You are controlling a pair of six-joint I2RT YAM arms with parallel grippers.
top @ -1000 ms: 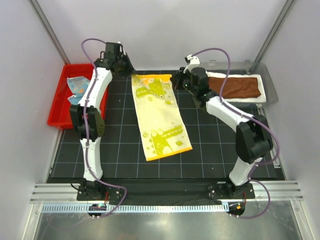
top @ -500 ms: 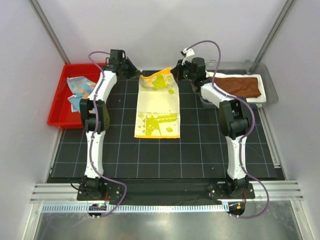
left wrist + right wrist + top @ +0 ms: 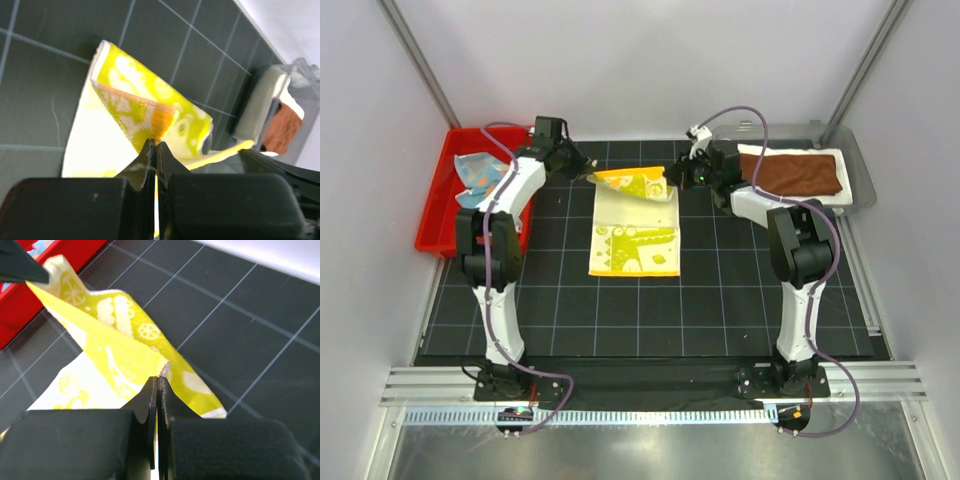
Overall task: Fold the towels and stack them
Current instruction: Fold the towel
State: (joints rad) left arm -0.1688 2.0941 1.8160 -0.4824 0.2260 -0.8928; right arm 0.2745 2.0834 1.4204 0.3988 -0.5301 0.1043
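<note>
The yellow towel with green cartoon print point(image 3: 635, 225) lies on the black mat, its far edge lifted and folded toward the near end. My left gripper point(image 3: 588, 176) is shut on its far left corner point(image 3: 161, 120). My right gripper point(image 3: 670, 176) is shut on its far right corner point(image 3: 161, 371). Both hold the edge a little above the mat. The rust-brown towel point(image 3: 800, 172) lies folded on the white towel point(image 3: 825, 196) in the grey tray at the back right. The light blue towel with orange spots point(image 3: 480, 176) lies crumpled in the red bin.
A red bin point(image 3: 438, 232) stands at the left edge of the mat. A grey tray point(image 3: 861, 170) stands at the back right. The black gridded mat point(image 3: 720, 300) covers the table. White walls close in the cell.
Both grippers have carried the towel's far edge nearer and lower over the towel's middle. The lifted flap is now flatter. The near half has not moved in the last half second.
</note>
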